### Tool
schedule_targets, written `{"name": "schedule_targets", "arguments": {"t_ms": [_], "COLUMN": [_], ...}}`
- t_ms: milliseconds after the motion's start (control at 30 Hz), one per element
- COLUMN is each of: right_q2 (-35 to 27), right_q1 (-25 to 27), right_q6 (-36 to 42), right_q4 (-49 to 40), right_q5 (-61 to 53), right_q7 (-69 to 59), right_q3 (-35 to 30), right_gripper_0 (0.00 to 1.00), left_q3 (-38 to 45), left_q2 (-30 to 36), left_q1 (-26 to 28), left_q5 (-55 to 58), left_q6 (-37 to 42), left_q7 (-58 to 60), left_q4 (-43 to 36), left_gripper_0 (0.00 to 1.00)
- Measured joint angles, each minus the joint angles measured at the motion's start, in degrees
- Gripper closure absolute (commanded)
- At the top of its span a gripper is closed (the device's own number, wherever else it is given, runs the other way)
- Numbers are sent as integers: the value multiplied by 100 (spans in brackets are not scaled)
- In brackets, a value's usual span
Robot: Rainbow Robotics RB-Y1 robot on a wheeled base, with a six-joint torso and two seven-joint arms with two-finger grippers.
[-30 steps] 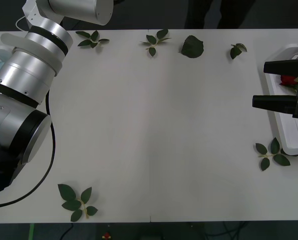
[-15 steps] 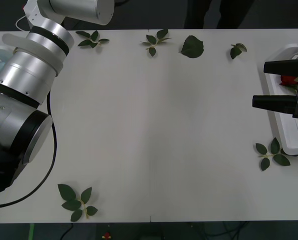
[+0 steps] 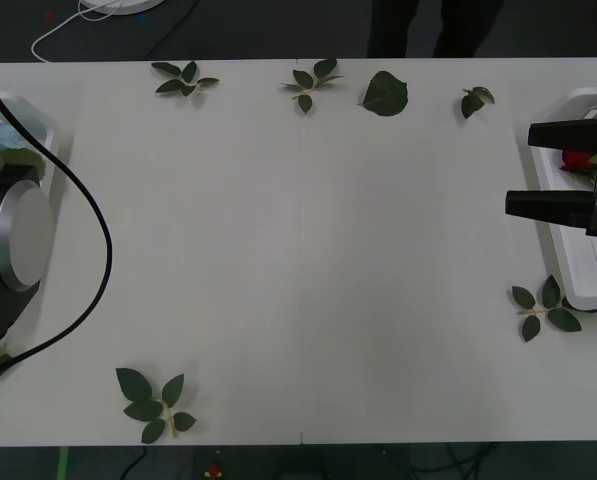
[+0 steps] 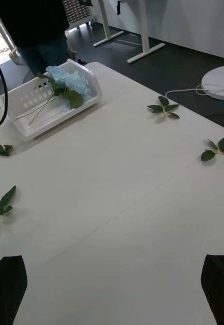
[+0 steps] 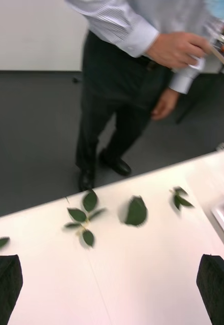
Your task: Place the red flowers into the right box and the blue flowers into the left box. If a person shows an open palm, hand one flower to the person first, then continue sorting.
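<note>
The right box point(image 3: 581, 275) lies at the table's right edge with a red flower point(image 3: 577, 159) in it, partly behind my right gripper point(image 3: 538, 168). That gripper hovers over the box's inner rim, open, its black fingers point(image 3: 551, 203) holding nothing. In the right wrist view the left box point(image 4: 38, 119) sits at the far table corner with blue flowers point(image 4: 68, 82) inside. My left gripper point(image 5: 112, 292) is open and bare, raised and facing the table's far edge. The person point(image 5: 117, 76) stands there, one hand point(image 5: 180, 48) curled around something small.
Loose green leaf sprigs lie scattered: three along the far edge point(image 3: 186, 77) point(image 3: 311, 82) point(image 3: 384, 94), one at the near left point(image 3: 153, 402), one beside the right box point(image 3: 543, 305). My left arm's elbow point(image 3: 13, 240) and its black cable sit at the left edge.
My left arm has swung away from the table's upper left corner and pulled back to the left edge, uncovering the left box. The right gripper has not moved.
</note>
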Motion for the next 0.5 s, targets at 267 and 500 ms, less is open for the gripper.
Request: {"name": "schedule_targets", "arguments": {"t_ms": [267, 500], "right_q2": [1, 2], "right_q1": [-2, -2], "right_q6": [1, 1], "right_q4": [-2, -2], "right_q5": [-1, -1], "right_q7": [0, 0], "right_q3": [2, 4], "right_gripper_0": [0, 0], "left_q3": [1363, 2253], "left_q2": [285, 429], "left_q1": [697, 1676], "left_q5": [2306, 3584], "left_q6": [1786, 1946], "left_q7": [-466, -2295], "left_q4": [-1499, -1709], "left_gripper_0": [0, 0]}}
